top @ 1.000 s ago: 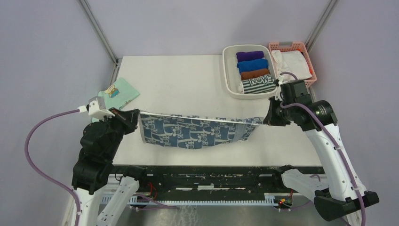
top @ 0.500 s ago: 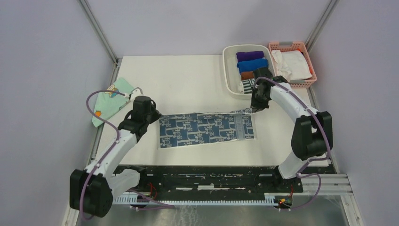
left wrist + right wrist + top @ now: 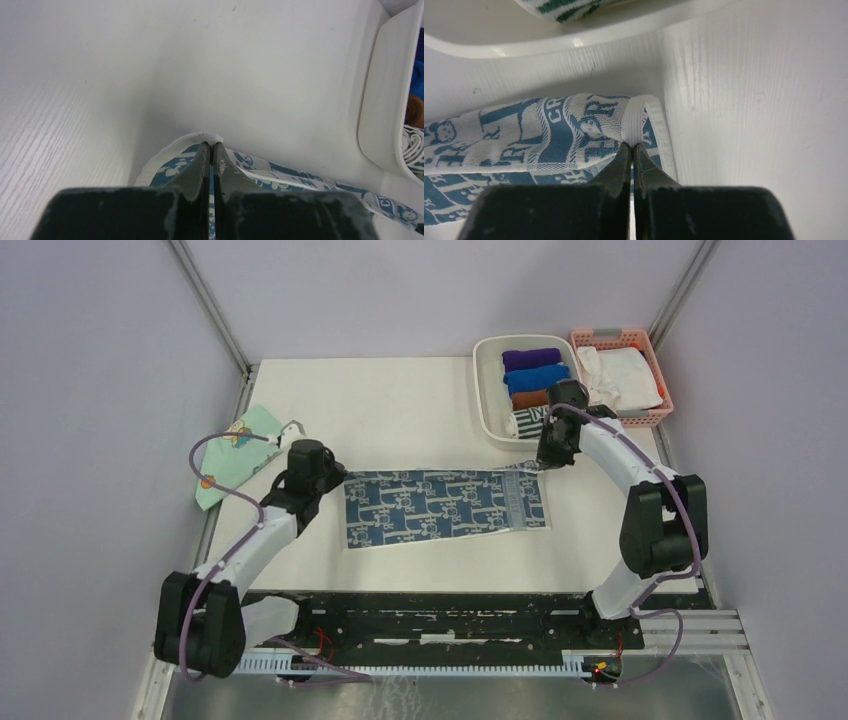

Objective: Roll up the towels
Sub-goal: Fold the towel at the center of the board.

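Blue-grey patterned cloth towel (image 3: 445, 505) is partly lifted and unrolled just beside the white plastic bin (image 3: 484, 390) — left gripper (image 3: 330, 480) and right gripper (image 3: 545, 462) each clamped tight on a corner — while the green-and-white striped towel (image 3: 525, 422) sits rolled inside it.

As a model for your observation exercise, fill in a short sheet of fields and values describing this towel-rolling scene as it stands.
blue-grey towel: far edge held up off the table, unrolled
left pincer: shut on the towel's far-left corner
right pincer: shut on its far-right corner
striped towel: in the white tray
mint cloth: at the table's left edge
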{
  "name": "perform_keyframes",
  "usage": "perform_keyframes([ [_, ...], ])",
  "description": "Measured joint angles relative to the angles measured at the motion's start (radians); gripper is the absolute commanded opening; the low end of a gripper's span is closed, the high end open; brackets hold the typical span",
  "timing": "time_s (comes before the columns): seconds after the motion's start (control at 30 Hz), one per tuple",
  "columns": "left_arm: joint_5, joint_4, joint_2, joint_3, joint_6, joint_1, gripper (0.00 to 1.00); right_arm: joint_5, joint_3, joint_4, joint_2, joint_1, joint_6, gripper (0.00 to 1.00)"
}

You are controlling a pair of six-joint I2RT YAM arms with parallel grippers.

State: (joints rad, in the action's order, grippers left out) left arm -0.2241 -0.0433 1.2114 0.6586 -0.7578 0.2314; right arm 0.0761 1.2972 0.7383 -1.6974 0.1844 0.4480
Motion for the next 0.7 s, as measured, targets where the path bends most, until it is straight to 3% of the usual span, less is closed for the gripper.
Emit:
perform_keyframes([
  [0.33,0.041,-0.134,-0.352,-0.164,-0.040,0.000,0.03,-0.007,-0.207,-0.006,0.184,-0.003,0.025,0.01],
  [0.7,0.155,-0.242,-0.447,-0.370,-0.136,0.000,0.03,-0.007,-0.383,-0.043,0.186,-0.004,0.055,0.01],
])
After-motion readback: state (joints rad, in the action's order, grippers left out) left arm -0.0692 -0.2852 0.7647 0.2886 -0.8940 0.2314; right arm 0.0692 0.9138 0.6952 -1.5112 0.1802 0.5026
